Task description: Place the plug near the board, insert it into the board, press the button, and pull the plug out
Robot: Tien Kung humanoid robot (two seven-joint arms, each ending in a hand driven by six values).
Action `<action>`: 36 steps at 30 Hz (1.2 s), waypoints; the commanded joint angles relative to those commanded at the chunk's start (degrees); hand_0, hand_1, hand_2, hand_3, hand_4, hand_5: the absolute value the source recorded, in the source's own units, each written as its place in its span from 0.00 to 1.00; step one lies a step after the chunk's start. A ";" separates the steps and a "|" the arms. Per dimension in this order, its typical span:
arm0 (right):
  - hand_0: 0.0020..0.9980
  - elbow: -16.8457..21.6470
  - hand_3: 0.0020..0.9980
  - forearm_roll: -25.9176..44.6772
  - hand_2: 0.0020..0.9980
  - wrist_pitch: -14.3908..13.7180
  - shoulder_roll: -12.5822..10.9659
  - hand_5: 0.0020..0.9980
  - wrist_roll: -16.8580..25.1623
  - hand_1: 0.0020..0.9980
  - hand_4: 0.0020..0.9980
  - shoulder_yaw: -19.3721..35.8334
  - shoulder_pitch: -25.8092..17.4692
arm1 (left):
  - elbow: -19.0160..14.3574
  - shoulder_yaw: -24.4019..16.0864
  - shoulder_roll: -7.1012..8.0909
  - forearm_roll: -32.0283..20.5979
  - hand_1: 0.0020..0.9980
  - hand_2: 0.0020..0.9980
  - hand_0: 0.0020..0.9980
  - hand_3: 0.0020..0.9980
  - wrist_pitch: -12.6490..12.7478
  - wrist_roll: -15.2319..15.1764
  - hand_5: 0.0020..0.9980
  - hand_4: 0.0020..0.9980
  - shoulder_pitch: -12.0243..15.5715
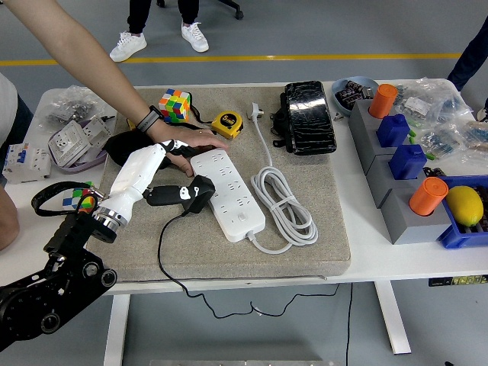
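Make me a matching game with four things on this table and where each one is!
Things:
1 yellow lemon
2 yellow round tape measure
3 multicoloured puzzle cube
4 coiled white cable

Places:
A right of the white power strip
B in the blue bin
C far left corner of the grey mat
D beside the person's hand

Pairs: 1-B, 2-D, 3-C, 4-A

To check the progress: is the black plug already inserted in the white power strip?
No, the black plug lies on the mat beside the white power strip, at its left edge, not in a socket.
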 joint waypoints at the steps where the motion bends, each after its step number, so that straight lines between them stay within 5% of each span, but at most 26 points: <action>1: 0.57 0.01 0.54 -0.03 0.62 -0.01 0.01 0.48 0.01 0.64 0.93 0.05 0.02 | -0.27 0.25 0.30 0.01 0.73 0.72 0.69 0.66 -0.19 -0.26 0.40 0.98 0.37; 13: 0.57 -0.01 0.54 -0.04 0.62 -0.03 0.18 0.48 0.07 0.64 0.93 0.15 -0.09 | 0.46 1.87 0.37 0.15 0.74 0.72 0.69 0.65 -2.99 0.31 0.39 0.95 1.08; 36: 0.57 0.08 0.54 -0.07 0.62 -0.02 0.03 0.48 0.07 0.64 0.93 0.16 0.14 | 0.66 4.06 -0.55 -0.09 0.73 0.72 0.69 0.65 -5.08 2.16 0.40 0.95 -1.78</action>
